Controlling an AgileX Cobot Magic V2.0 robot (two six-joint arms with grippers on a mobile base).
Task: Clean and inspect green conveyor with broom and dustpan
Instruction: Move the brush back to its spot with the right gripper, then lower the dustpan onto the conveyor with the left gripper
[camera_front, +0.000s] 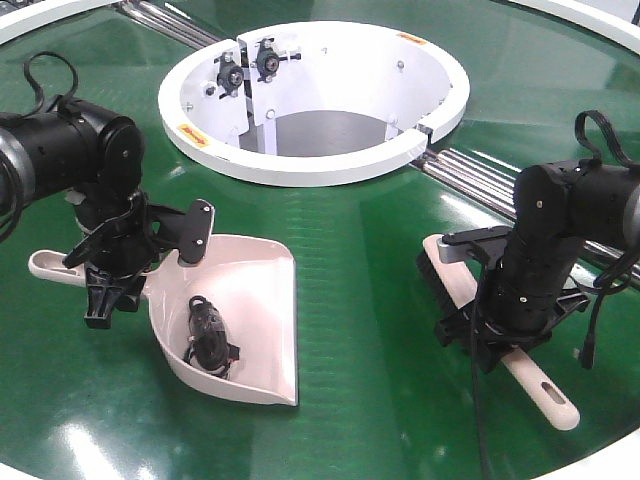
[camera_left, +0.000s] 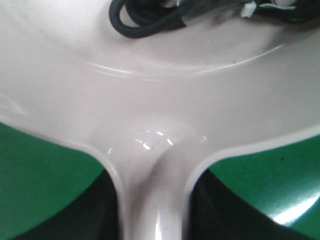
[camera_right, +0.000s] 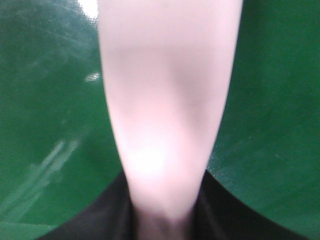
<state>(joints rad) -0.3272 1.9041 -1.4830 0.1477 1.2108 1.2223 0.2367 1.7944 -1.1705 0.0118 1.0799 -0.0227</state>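
Glossy dark green belting of the round green conveyor (camera_front: 380, 300) fills the front view. The white central ring (camera_front: 310, 160) sits at the far middle, and silver rollers (camera_front: 480, 170) run out from it to the right.

- **Dustpan:** The wide, shallow pale pink-beige plastic dustpan (camera_front: 250, 310) lies flat toward the conveyor's near left edge, mouth facing right. A small black cable bundle (camera_front: 208, 335) lies in its scoop.
- **Left gripper:** The left gripper (camera_front: 115, 285) is closed over the dustpan's handle, whose tip pokes out to the left.
- **Broom:** The long, flat pale pink-beige plastic broom (camera_front: 540, 385) lies toward the near right edge, dark bristles at its far end. It is well apart from the dustpan.
- **Right gripper:** The right gripper (camera_front: 500, 340) is clamped across the broom's middle.

Left wrist view: the dustpan (camera_left: 160, 100) narrows into its handle neck, which runs down between dark finger shapes pressed to either side. The cable bundle (camera_left: 145, 20) shows at the top, with green conveyor (camera_left: 40, 165) on both flanks.

Right wrist view: the image is blurred. The broom (camera_right: 167, 100) handle tapers down between dark fingers, apparently held tight, with green conveyor (camera_right: 45, 125) on either side.

Assessed risks:
- The smooth, tapering handles could twist or slide in the narrow grips.
- Tilting the dustpan mouth-down would tip the bundle back onto the belt.
- A sweep toward the ring could drop debris into the central opening.
- Bristles may snag at the roller seams.
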